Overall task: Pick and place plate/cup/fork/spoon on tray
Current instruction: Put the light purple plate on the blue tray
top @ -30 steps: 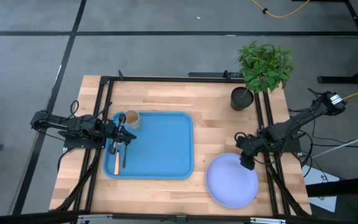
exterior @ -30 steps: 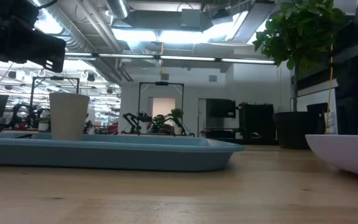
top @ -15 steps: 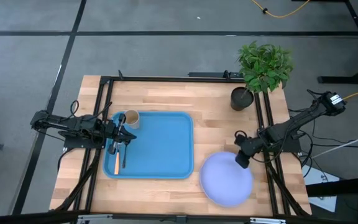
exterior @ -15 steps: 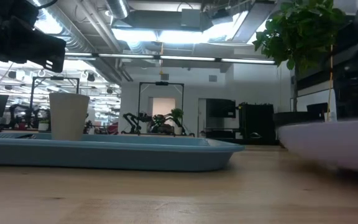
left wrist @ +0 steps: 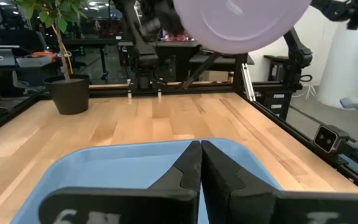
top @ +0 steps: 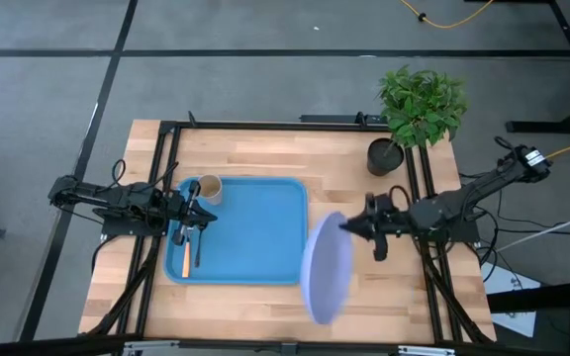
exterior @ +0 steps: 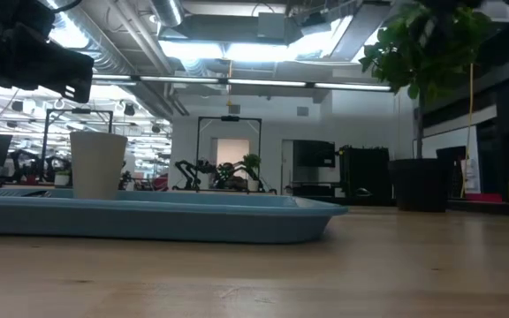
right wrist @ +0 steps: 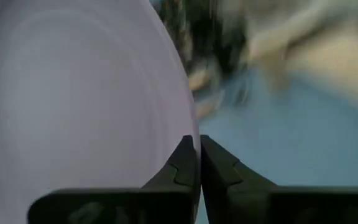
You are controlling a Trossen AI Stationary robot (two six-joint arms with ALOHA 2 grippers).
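A: Right, the round pale lavender-blue plate [top: 327, 267] is off the wooden table [top: 265, 153], tilted on edge just beside the big bright blue plastic tray [top: 255, 232].

B: Grip?

A: Right gripper [top: 347, 225] is clamped onto its rim; the fingers [right wrist: 185, 163] are pressed together with the plate's edge at their tips.

B: Left one?

A: Left gripper [top: 182, 210] hangs closed and empty above the tray, near the small tan cup [top: 209, 188].

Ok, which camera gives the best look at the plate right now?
The high view: the plate hangs tilted from the right gripper, beside the tray. The left wrist view shows its underside, the right wrist view a close blur, the low view nothing.
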